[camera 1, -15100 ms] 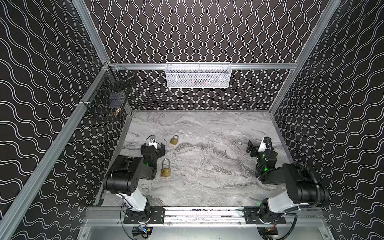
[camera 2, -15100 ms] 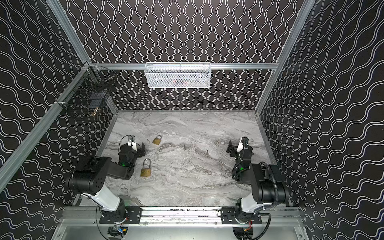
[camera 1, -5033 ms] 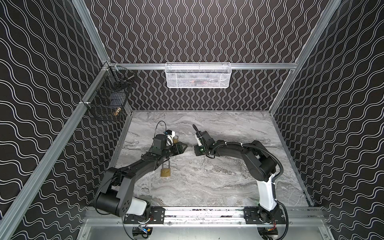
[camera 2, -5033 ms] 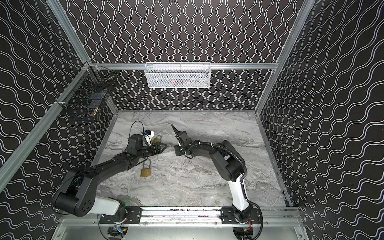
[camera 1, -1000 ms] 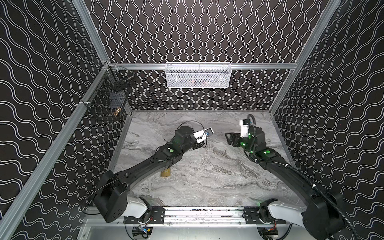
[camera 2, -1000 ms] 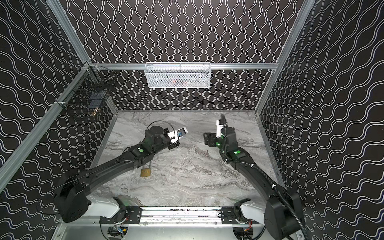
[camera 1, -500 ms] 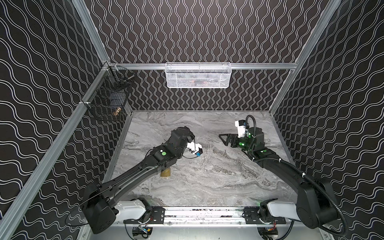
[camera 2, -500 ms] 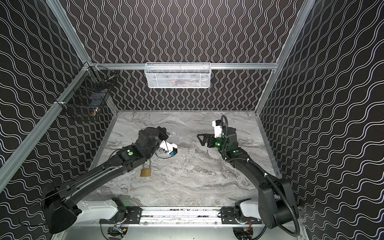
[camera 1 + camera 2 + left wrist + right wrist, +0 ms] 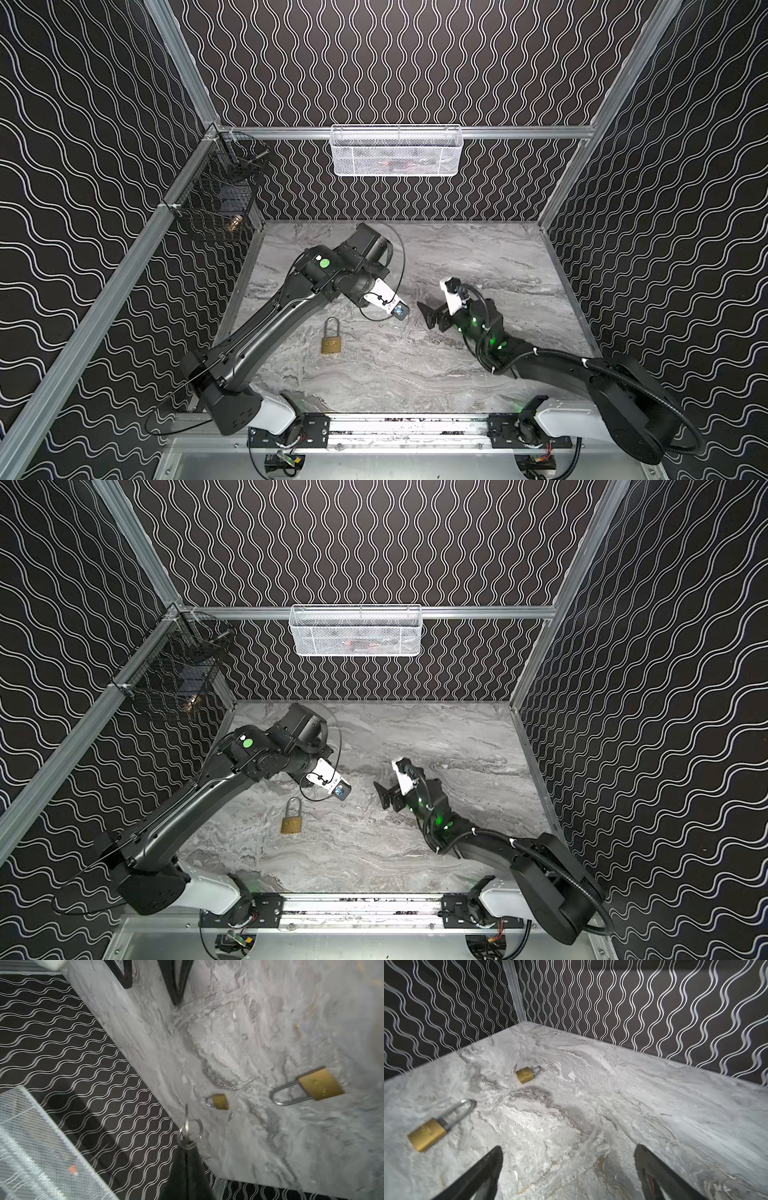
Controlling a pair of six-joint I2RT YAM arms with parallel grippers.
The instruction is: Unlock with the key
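The left gripper (image 9: 187,1152), fully closed, pinches a key ring (image 9: 190,1129) with the key (image 9: 186,1113) protruding. A long-shackled padlock (image 9: 331,338) lies left of the bench (image 9: 478,249) centre, and a small padlock (image 9: 527,1073) lies toward its back-left corner. The right gripper (image 9: 566,1153) is spread wide and empty.

Long-shackle padlock (image 9: 428,1132), small padlock (image 9: 525,1074) on marble table (image 9: 643,1095); jaws wide apart.

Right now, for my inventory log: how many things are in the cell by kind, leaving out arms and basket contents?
Padlocks: 2, the long-shackle brass padlock and the small brass padlock
Keys: 1, the silver key on its ring
Baskets: 2, the white mesh basket and the black wire basket
Total: 5
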